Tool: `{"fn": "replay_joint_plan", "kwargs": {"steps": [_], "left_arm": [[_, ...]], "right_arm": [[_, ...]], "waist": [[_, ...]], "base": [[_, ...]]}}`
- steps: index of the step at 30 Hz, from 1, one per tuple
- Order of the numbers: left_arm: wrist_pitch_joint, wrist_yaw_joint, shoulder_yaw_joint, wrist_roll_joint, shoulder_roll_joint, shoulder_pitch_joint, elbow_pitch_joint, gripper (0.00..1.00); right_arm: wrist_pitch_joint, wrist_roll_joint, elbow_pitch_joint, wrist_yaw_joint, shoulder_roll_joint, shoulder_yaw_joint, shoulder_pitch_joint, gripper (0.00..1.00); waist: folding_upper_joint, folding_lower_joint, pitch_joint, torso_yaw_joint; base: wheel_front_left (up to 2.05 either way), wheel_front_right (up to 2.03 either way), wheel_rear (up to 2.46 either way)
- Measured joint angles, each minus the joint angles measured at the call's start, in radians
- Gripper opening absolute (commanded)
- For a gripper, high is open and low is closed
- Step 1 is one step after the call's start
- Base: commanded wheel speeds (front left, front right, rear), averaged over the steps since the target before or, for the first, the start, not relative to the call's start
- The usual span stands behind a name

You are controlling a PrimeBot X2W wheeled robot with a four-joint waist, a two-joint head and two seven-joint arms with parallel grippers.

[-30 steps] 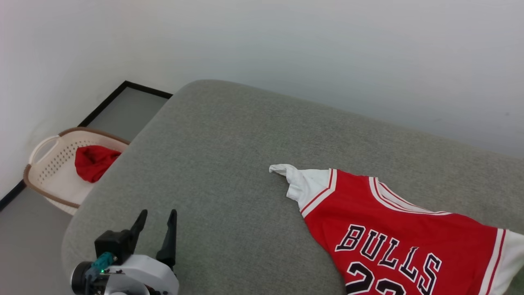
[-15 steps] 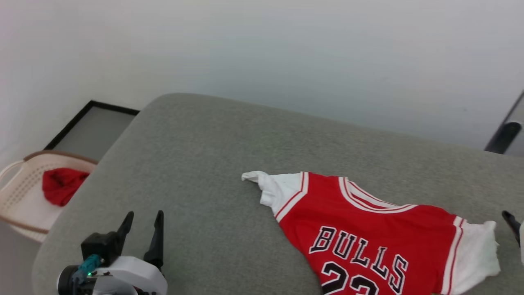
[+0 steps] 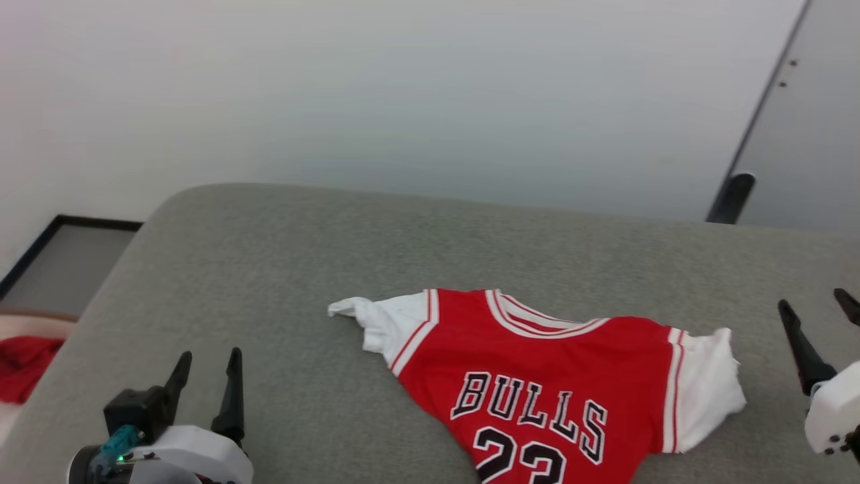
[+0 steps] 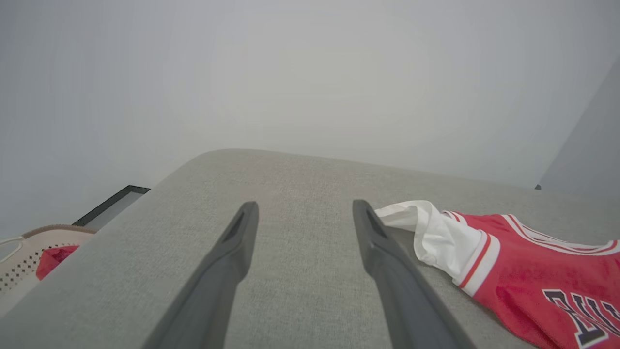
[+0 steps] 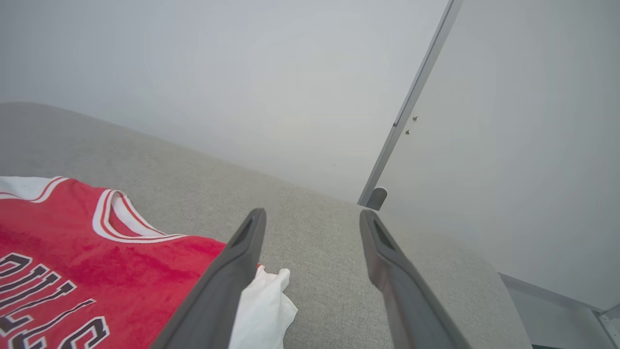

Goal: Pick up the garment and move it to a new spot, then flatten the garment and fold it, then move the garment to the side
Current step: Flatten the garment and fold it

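In the head view the garment (image 3: 537,376) lies lettering-up on the grey upholstered surface (image 3: 282,269), its collar toward the wall, both white sleeves bunched and its lower part cut off by the picture's bottom edge. The left gripper (image 3: 208,356) hovers well to its left and the right gripper (image 3: 811,299) just beyond its right sleeve, each with fingers spread wide and nothing between them. A red cloth (image 3: 23,359) sits at the far left edge, off the surface. In the left wrist view the left gripper (image 4: 305,206) is agape over bare upholstery, with the crumpled left sleeve (image 4: 436,237) just beside one finger; a basket (image 4: 29,240) holds the red cloth down at the left. In the right wrist view the right gripper (image 5: 314,213) is likewise wide and empty, and the right sleeve (image 5: 264,300) shows beside one finger; whether they touch cannot be told. The carry looks finished, so flattening appears to be the step in hand. The next move likely calls for each gripper to pinch its nearer sleeve or shoulder and draw outward, keeping tension even so the fabric spreads without dragging.
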Motion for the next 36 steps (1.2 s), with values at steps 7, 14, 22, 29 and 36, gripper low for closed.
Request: {"fn": "replay_joint_plan", "kwargs": {"steps": [7, 14, 22, 29, 36], "left_arm": [[0.0, 0.0, -0.012, -0.015, 0.026, -0.025, 0.025, 1.0], [0.239, 0.0, -0.183, -0.203, 0.148, -0.199, 0.057, 1.0], [0.657, 0.0, -0.351, -0.405, 0.255, -0.442, 0.075, 1.0], [0.914, 0.0, -0.424, -0.47, 0.303, -0.629, 0.187, 1.0], [1.015, 0.004, -0.461, -0.472, 0.299, -0.725, 0.352, 1.0]], "right_arm": [[-0.078, -0.082, -0.088, 0.0, 0.09, -0.053, 0.072, 1.0], [-0.057, -0.094, -0.153, 0.0, 0.114, -0.047, 0.076, 1.0], [-0.028, -0.093, -0.195, 0.0, 0.114, -0.028, 0.048, 1.0], [-0.028, -0.083, -0.189, 0.0, 0.115, 0.008, 0.001, 1.0], [-0.037, -0.073, -0.177, 0.0, 0.118, 0.012, -0.03, 1.0]], "waist": [[0.0, -0.0001, 0.008, -0.071], [0.0, 0.0, 0.043, -0.115], [0.0, 0.0, 0.117, -0.139], [0.0, 0.0, 0.207, -0.17], [0.0, 0.0, 0.296, -0.212]], "base": [[0.0, 0.0, 0.0], [0.0, 0.0, 0.0], [0.0, 0.0, 0.0], [0.0, 0.0, 0.0], [0.0, 0.0, 0.0]]}}
